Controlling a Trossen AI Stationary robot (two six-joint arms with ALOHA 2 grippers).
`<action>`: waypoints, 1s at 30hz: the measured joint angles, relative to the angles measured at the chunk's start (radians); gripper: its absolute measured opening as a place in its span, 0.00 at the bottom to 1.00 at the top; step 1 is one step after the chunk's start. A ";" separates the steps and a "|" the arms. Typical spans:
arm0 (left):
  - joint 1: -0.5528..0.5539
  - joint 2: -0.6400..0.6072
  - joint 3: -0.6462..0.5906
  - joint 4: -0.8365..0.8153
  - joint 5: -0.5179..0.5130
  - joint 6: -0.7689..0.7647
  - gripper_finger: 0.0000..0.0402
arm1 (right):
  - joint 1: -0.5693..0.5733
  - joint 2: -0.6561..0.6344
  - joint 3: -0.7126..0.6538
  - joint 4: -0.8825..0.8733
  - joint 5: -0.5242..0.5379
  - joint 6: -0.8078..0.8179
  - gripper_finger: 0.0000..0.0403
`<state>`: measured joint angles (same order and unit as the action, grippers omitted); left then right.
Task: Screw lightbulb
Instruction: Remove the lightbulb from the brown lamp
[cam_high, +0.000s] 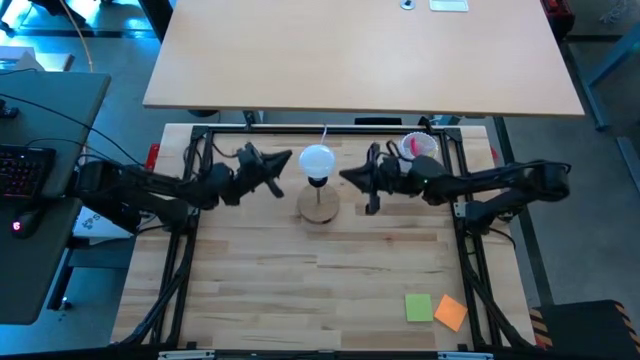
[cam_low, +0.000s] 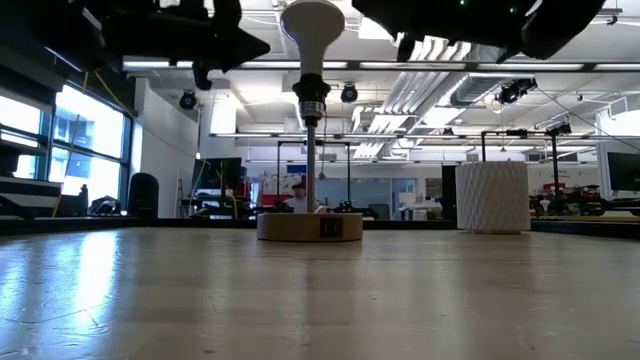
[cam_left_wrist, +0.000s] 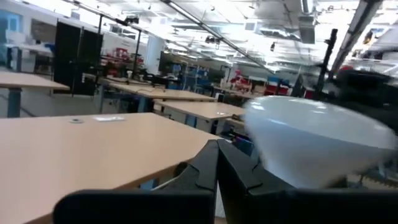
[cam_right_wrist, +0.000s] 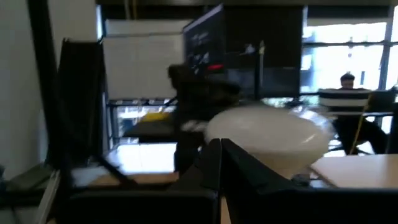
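Observation:
The white frosted lightbulb (cam_high: 317, 160) stands upright with its screw base in the black socket post (cam_low: 311, 95) of the round wooden stand (cam_high: 318, 206), at the table's far middle. My left gripper (cam_high: 287, 160) is shut, level with the bulb's globe and just to its left. My right gripper (cam_high: 345, 177) is shut, level with the globe and just to its right. In the left wrist view the globe (cam_left_wrist: 311, 140) shows beside the shut fingertips (cam_left_wrist: 217, 152). In the right wrist view it (cam_right_wrist: 267, 140) shows just beyond them (cam_right_wrist: 221, 152). Neither gripper appears to touch the bulb.
A white ribbed cup (cam_high: 418, 146) with red contents stands at the far right, behind my right arm; it also shows in the low view (cam_low: 492, 197). A green note (cam_high: 418, 307) and an orange note (cam_high: 451, 313) lie near the front right. A second table (cam_high: 360, 60) stands beyond.

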<state>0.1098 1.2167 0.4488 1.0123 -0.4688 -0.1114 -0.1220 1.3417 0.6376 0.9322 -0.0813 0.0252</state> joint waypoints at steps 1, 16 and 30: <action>0.034 0.001 0.000 -0.002 0.028 -0.020 0.00 | 0.014 0.008 0.000 -0.009 -0.002 -0.007 0.00; 0.025 0.048 0.001 0.125 0.420 -0.200 0.00 | -0.040 0.178 0.095 -0.019 0.186 -0.095 0.00; -0.153 0.016 -0.011 0.056 0.013 -0.026 0.00 | -0.036 0.150 0.095 -0.056 0.297 -0.136 0.00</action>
<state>-0.0431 1.2331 0.4381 1.0679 -0.4561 -0.1372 -0.1579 1.4918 0.7326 0.8760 0.2158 -0.1111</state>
